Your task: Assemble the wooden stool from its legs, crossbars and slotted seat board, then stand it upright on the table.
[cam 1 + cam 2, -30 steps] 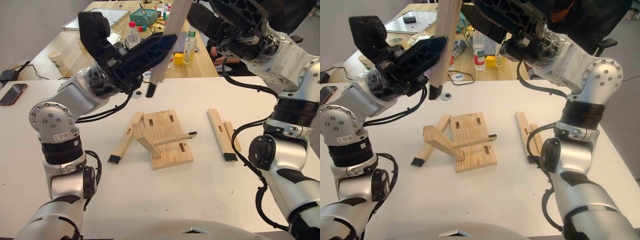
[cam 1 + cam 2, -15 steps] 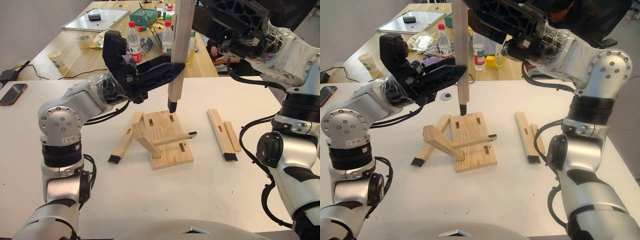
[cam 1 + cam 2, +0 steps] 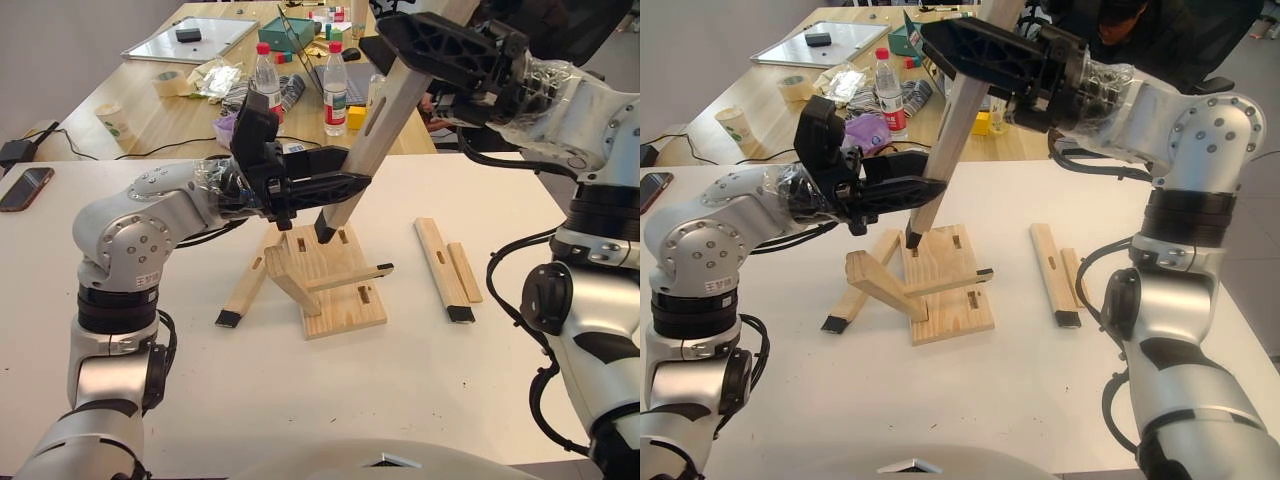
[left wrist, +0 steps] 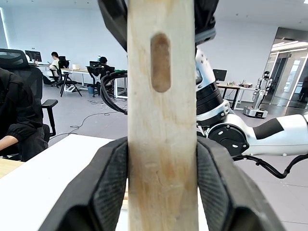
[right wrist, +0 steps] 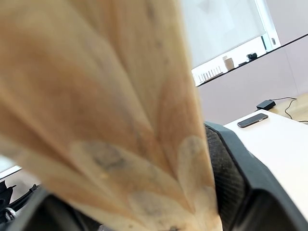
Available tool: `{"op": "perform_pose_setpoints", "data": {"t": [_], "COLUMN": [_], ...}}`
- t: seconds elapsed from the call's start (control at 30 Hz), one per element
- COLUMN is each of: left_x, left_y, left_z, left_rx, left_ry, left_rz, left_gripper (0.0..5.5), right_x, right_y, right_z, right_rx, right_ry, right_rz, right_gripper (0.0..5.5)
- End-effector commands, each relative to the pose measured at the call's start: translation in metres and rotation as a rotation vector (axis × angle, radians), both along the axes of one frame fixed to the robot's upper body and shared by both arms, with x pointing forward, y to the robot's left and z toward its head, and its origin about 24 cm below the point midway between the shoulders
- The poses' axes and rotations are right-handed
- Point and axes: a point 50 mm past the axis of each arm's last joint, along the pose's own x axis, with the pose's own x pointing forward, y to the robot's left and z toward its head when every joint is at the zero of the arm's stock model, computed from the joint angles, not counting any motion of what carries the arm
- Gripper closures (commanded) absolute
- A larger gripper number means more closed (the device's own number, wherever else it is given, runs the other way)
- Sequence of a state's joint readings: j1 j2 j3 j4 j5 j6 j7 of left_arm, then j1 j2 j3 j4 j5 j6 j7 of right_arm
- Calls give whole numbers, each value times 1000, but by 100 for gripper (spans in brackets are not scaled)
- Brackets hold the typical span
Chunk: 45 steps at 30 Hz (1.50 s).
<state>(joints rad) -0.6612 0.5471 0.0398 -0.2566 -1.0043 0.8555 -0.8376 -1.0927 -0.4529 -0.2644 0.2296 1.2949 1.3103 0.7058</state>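
Observation:
A long wooden leg (image 3: 370, 145) leans over the table, its black-capped lower end in the air above the slotted seat board (image 3: 345, 300). My left gripper (image 3: 345, 187) is shut on its lower part; the left wrist view has the leg (image 4: 161, 144) pressed between both fingers (image 4: 113, 187). My right gripper (image 3: 392, 55) is shut on its upper part. One leg (image 3: 290, 275) stands in the board with a crossbar (image 3: 350, 278) sticking out of it. A loose leg (image 3: 245, 285) lies left of the board. Another leg (image 3: 443, 265) and a short crossbar (image 3: 465, 270) lie to the right.
A phone (image 3: 25, 185) lies at the white table's far left edge. Behind it stands a wooden table with bottles (image 3: 265, 70), a tape roll (image 3: 172, 80), a cup (image 3: 112, 120) and other clutter. The white table's front half is bare.
The leg has tipped from upright to leaning, and its lower end has come down but is still above the seat board. My left gripper has moved lower.

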Motion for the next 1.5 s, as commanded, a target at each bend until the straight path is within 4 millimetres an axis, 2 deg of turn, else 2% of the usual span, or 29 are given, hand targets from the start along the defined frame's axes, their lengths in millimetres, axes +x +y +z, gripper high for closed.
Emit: {"op": "perform_pose_setpoints", "data": {"t": [0.03, 0.13, 0.2, 0.27, 0.3, 0.43, 0.67, 0.87, 0.97, 1.13, 1.2, 1.37, 1.5], "left_x": [2, 3, 4, 9, 12, 20, 32, 40, 47, 75, 79, 76, 75], "left_y": [6, 4, 3, 5, 6, 13, 34, 61, 69, 82, 78, 69, 67], "left_z": [8, 6, 5, 5, 7, 18, 34, 36, 22, -25, -28, -23, -30], "left_rx": [-36, -33, -20, -26, -42, -109, -196, -210, -144, 213, 247, 244, 285], "left_ry": [-28, -31, -46, -55, -60, -79, -93, -65, -2, 136, 160, 174, 217], "left_rz": [32, 36, 57, 98, 120, 186, 301, 413, 482, 714, 743, 703, 689], "left_gripper": [350, 350, 350, 350, 314, 252, 250, 250, 250, 250, 250, 250, 250], "right_x": [-1, -1, 1, 0, 0, 1, 11, 24, 25, 18, 17, 10, 4], "right_y": [-4, -2, 2, 5, 5, 2, -11, -41, -51, -56, -58, -58, -56], "right_z": [-1, -2, -2, -1, 0, 4, -2, -43, -77, -118, -133, -148, -156], "right_rx": [-53, -53, -88, -76, -60, -12, -9, -200, -267, -280, -299, -309, -290], "right_ry": [7, -4, -105, -158, -168, -201, -303, -441, -406, -320, -288, -255, -210], "right_rz": [-4, -4, -98, -121, -123, -155, -296, -442, -455, -447, -439, -404, -361], "right_gripper": [284, 294, 299, 313, 321, 335, 343, 343, 343, 343, 343, 343, 343]}}
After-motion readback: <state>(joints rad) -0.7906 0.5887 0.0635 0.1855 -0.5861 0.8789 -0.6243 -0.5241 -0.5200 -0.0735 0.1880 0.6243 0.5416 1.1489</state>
